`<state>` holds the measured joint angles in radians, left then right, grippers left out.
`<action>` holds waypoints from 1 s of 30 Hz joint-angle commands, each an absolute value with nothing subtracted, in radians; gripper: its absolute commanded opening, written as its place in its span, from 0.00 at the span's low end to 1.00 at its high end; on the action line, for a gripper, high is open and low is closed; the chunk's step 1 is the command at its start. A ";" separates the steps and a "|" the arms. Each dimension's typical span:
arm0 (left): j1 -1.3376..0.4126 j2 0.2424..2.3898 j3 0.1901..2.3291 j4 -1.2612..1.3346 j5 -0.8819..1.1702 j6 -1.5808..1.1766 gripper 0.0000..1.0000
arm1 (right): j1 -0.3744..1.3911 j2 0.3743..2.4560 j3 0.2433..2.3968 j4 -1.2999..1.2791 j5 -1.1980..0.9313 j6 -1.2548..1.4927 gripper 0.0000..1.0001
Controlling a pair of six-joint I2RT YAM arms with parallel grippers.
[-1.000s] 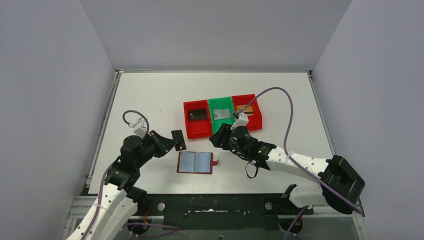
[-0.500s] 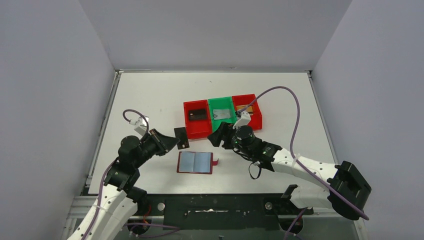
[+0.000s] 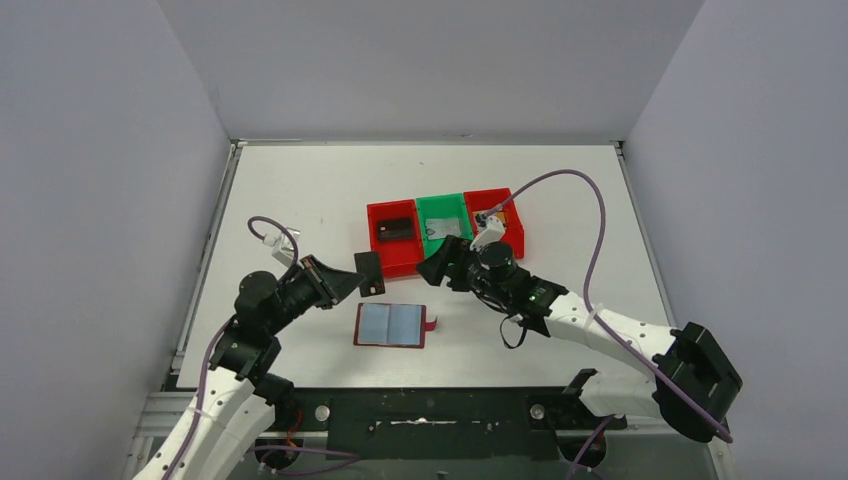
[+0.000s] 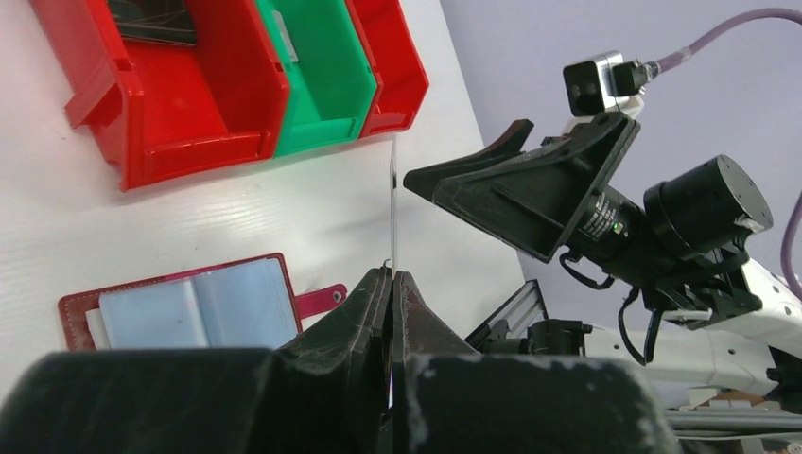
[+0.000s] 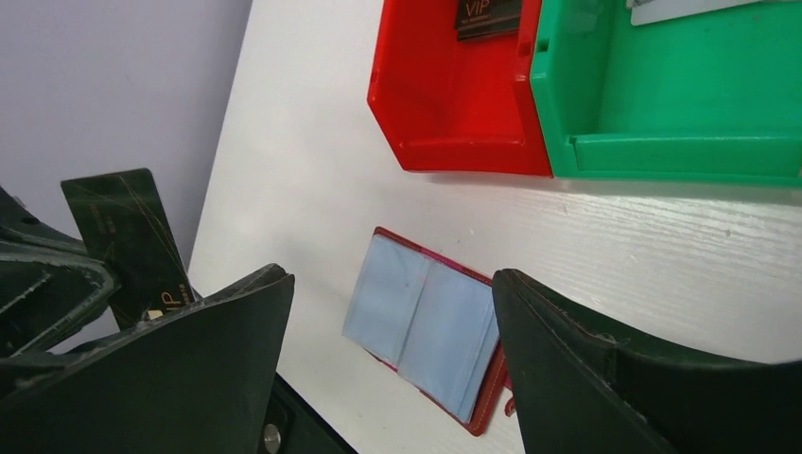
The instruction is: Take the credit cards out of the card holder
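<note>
**Change noted.** Over the last second the left gripper [image 3: 345, 282] has carried the dark credit card [image 3: 369, 273] rightward, to just short of the left red bin [image 3: 398, 263]. Its jaws are clenched on the card's left long edge. The card stands upright, clear of the desk [image 3: 300, 190]. The right gripper [image 3: 440, 266] has edged towards the bins, with its jaws spread wide and holding nothing. The card holder [image 3: 390, 325] lies open and flat on the desk between the arms, and it has not moved.

**Assessment.** This card is out of the holder and a handover to the right gripper seems to come next. A second dark card [image 3: 397, 229] lies in the left red bin and a silvery card [image 3: 446, 229] in the green bin [image 3: 441, 203].

**Not determinable.**
- I cannot tell whether the pale sleeves still hold a card.
- The right wrist partly covers the right red bin [image 3: 514, 238], so its contents are unclear.
- The left wrist view shows the held card edge-on only.
</note>
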<state>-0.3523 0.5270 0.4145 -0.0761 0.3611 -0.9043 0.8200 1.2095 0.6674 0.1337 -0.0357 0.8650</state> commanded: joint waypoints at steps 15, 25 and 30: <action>-0.348 0.645 0.308 0.421 0.603 -1.083 0.00 | 0.768 1.391 0.698 0.659 -0.508 1.002 0.72; -0.346 0.640 0.278 0.425 0.580 -1.087 0.00 | 0.768 1.449 0.713 0.769 -0.613 1.051 0.38; -0.345 0.657 0.277 0.436 0.551 -1.087 0.00 | 0.767 1.438 0.705 0.775 -0.643 1.059 0.26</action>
<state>-0.3496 0.6533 0.2676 0.3347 0.5575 -1.0824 0.7719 1.4525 0.6693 0.6907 -0.5938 1.0534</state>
